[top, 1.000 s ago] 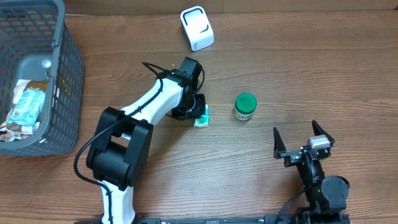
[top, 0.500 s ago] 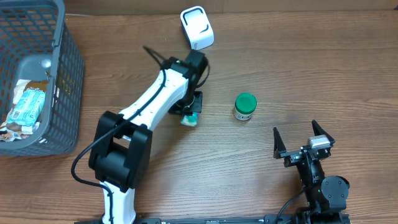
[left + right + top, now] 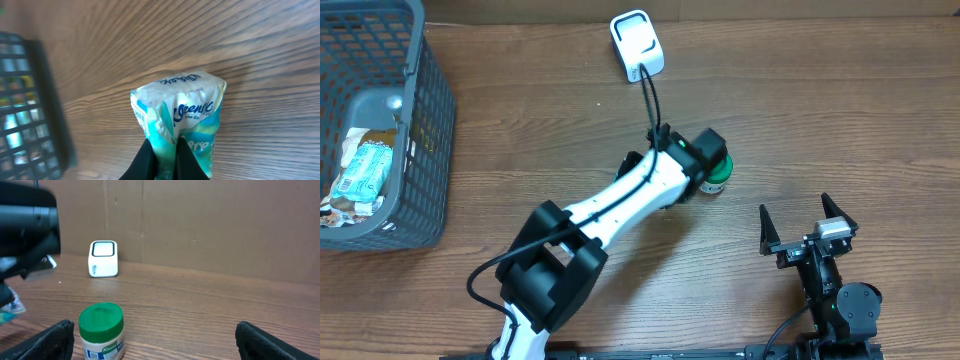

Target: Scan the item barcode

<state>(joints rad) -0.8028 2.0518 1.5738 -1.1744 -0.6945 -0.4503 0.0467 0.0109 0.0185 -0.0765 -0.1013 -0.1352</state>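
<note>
The left gripper (image 3: 166,150) pinches the tissue pack (image 3: 182,110) by one end, clear of the table (image 3: 840,110) — probably so its printed faces can be turned toward the white scanner (image 3: 637,45). The right gripper (image 3: 798,215) waits wide open — idle beside the green-lidded jar (image 3: 101,330).

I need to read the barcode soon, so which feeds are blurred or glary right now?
Left wrist view: the Kleenex pack reads fairly sharp, but the table and basket behind it are smeared. Right wrist view: the green-lidded jar and white scanner are crisp; the left arm at the left edge is a dark blur. Overhead view: evenly lit, sharp except for the blurred left arm, no glare.
</note>
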